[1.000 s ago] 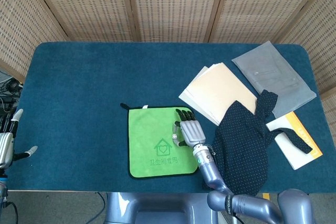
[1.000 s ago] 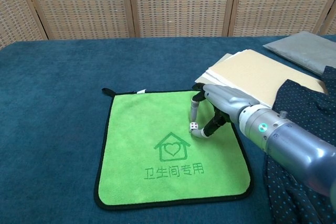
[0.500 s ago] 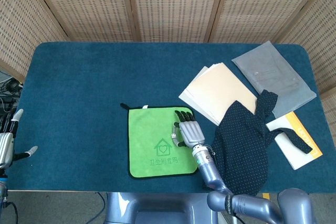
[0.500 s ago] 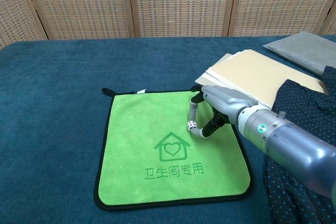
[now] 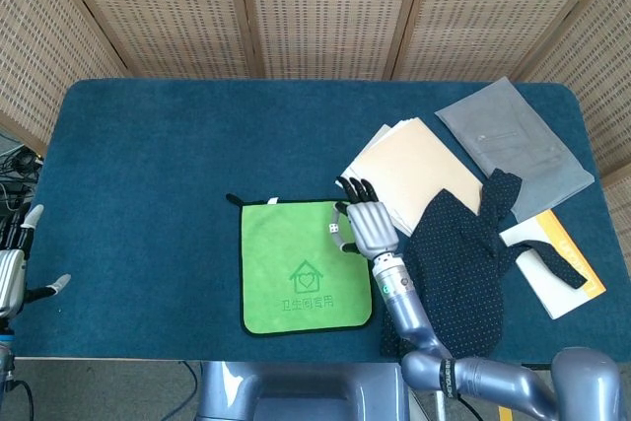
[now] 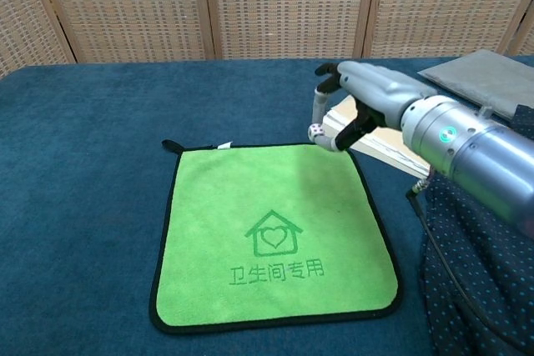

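Blue surface [image 5: 158,165] before woven screens [image 5: 325,7].
Right hand [image 6: 367,97] fingers pinched a die [image 6: 314,131] above the green cloth [image 6: 250,206]; left hand [image 5: 12,273] fingers were spread, holding nothing.

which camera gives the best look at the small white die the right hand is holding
The chest view: the small white die sits in plain side profile, pinched between fingertips of the right hand above the green cloth. In the head view the die is only a tiny speck at the hand's edge.
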